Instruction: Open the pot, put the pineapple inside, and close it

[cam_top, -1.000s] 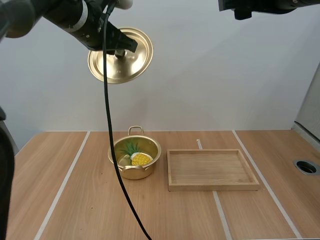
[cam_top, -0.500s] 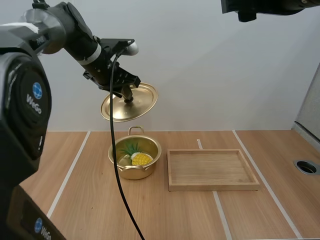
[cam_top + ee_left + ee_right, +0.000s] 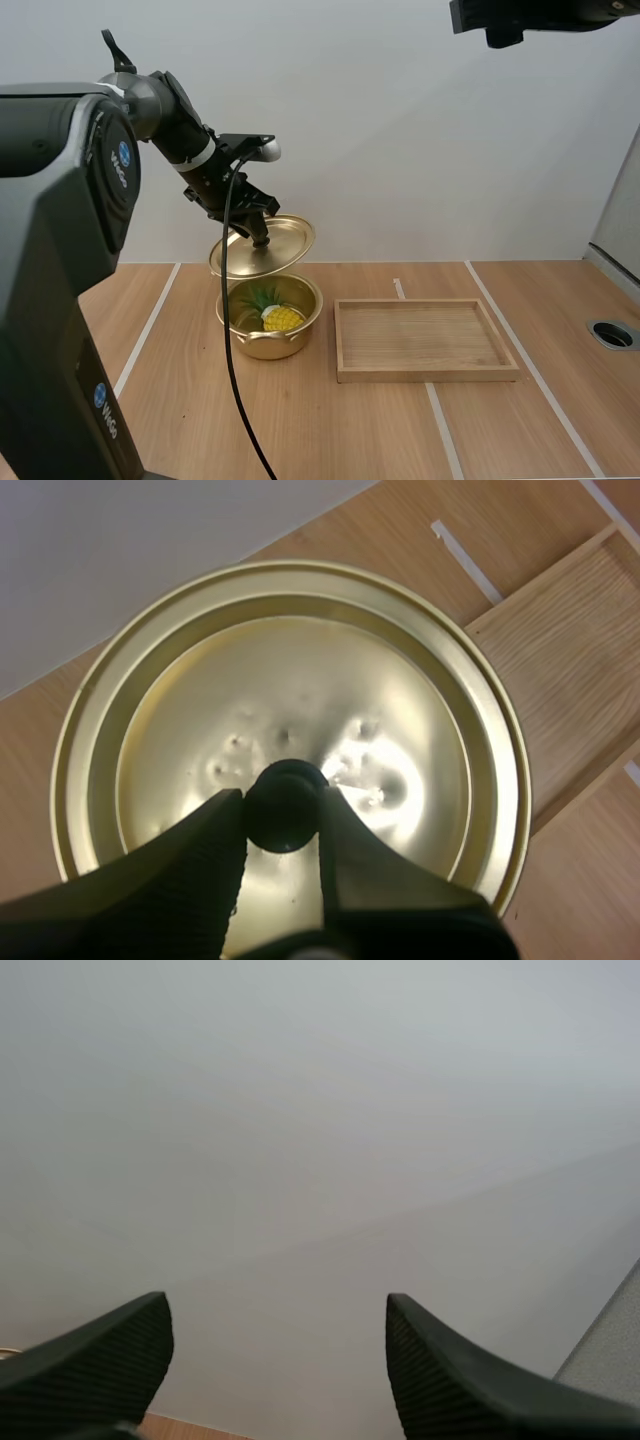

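A golden pot (image 3: 270, 318) stands on the table left of centre, with a yellow pineapple (image 3: 281, 317) with green leaves lying inside. Just above its back rim hangs the golden lid (image 3: 262, 246), tilted, with my left gripper (image 3: 256, 233) shut on its black knob. In the left wrist view the two fingers pinch the knob (image 3: 285, 805) over the lid (image 3: 300, 710). My right gripper (image 3: 275, 1375) is raised high above the table, its fingers (image 3: 100, 1355) standing wide apart with nothing between them, facing the wall.
A shallow wooden tray (image 3: 425, 339) lies right of the pot, its corner (image 3: 570, 650) also beside the lid in the left wrist view. A round hole (image 3: 612, 333) sits in the table's right edge. Bare wood stretches in front of the pot.
My left arm has lowered the lid from high up down to just above the pot's back rim. The pot, pineapple and tray have stayed put.
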Robot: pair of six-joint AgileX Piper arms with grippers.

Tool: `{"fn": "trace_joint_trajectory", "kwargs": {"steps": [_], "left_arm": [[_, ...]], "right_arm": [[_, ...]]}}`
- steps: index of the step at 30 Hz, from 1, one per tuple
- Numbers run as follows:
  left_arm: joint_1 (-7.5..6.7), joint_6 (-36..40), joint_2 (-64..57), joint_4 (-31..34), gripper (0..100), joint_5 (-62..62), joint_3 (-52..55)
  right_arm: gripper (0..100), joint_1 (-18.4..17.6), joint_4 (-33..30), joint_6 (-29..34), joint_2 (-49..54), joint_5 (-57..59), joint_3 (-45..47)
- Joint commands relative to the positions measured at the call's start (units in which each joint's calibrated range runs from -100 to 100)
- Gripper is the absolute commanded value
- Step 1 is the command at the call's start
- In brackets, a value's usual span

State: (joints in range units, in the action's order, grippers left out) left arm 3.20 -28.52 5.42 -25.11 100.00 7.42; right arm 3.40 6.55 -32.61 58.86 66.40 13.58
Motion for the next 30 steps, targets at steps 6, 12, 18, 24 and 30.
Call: {"fn": "trace_joint_trajectory", "kwargs": {"steps": [6, 12, 18, 24, 30], "left_arm": [[-0.11, -5.4, 2.3, 1.0, 0, 0.0, 4.7], [-0.11, -8.7, 2.8, 1.0, 0, 0.0, 5.6], [-2.15, -12.6, 2.8, 2.0, 0, 0.0, 5.7], [-6.82, -10.5, 2.8, 10.2, 0, 0.0, 5.7], [-7.45, -8.4, 2.8, 15.2, 0, 0.0, 5.7]], "right_arm": [[100, 0.2, -0.5, 0.2, -1.6, -0.2, -0.1], [100, 0.2, 0.2, 0.2, -3.3, -0.4, -0.1], [100, 0.2, 0.4, 0.2, -3.8, -0.4, -0.1], [100, 0.2, -1.4, 0.2, -3.8, -0.4, -0.1], [100, 0.2, -2.4, 0.2, -3.8, -0.4, -0.1]]}}
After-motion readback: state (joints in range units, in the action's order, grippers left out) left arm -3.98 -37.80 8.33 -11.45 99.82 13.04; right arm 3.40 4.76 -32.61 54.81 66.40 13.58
